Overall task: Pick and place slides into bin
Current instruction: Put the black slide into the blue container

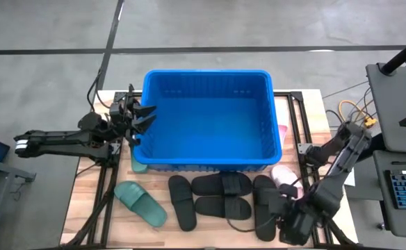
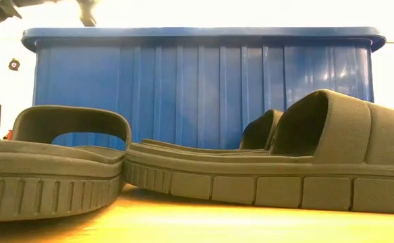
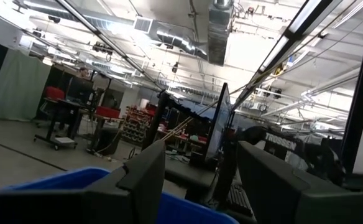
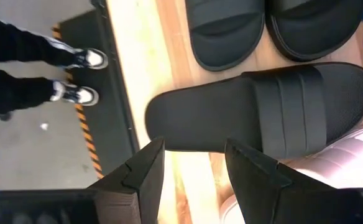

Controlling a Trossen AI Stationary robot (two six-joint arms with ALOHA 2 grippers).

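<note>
Blue bin sits mid-surface, looks empty. I see my left gripper at its left rim, jaws released. Right gripper hovers over a black slide by the front edge, jaws released. Other slides lie before the bin; green one front-left.

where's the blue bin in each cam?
High view: blue bin at centre, left gripper at its left wall.
Low view: its front wall fills the background behind the black slides.
Left wrist view: only a strip of blue rim behind the fingers.
Right wrist view: only a sliver of it at the right edge, toward the top.
Shared landmark: the bin's thick rim.
</note>
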